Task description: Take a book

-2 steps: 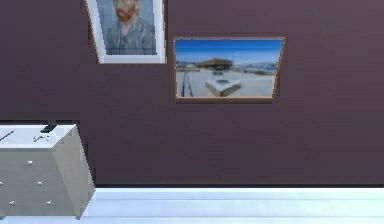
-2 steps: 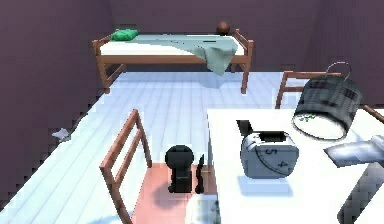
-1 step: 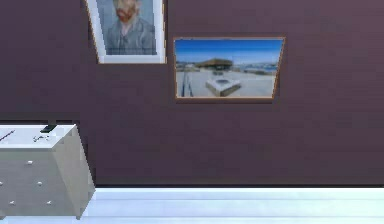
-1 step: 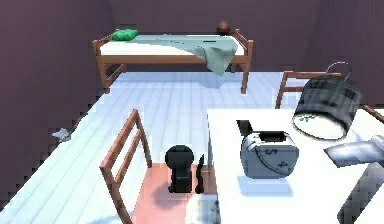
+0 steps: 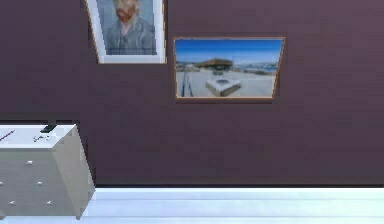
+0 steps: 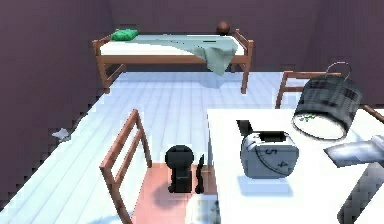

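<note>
In the forward view a dark purple wall (image 5: 320,140) carries a white-framed portrait painting (image 5: 127,30) at the upper left and a brown-framed landscape picture (image 5: 229,68) near the centre. A pale grey chest of drawers (image 5: 40,175) stands at the lower left, with a small dark flat object (image 5: 47,128) on its top. In the arm side view a wooden-framed bed (image 6: 110,62) runs across the upper part of the frame. It has a green pillow (image 6: 124,35) at its left end, a rumpled grey-green blanket (image 6: 215,52) hanging over its right part and a dark reddish ball (image 6: 224,26) at its upper right. A small pale crumpled object (image 6: 62,132) lies on the light floor at the left. At the lower left stands a wooden chair with a reddish seat (image 6: 152,195). The dark gripper (image 6: 188,172) shows in front of that seat, so I cannot tell whether it holds anything. To its right a white table (image 6: 230,125) bears a silver boxy toaster-like appliance (image 6: 270,155) and a large dark tilted cylinder with a wire handle (image 6: 325,105). At the table's right edge lies a pale flat slab (image 6: 355,155). Whether that slab is the book cannot be told from its shape.
</note>
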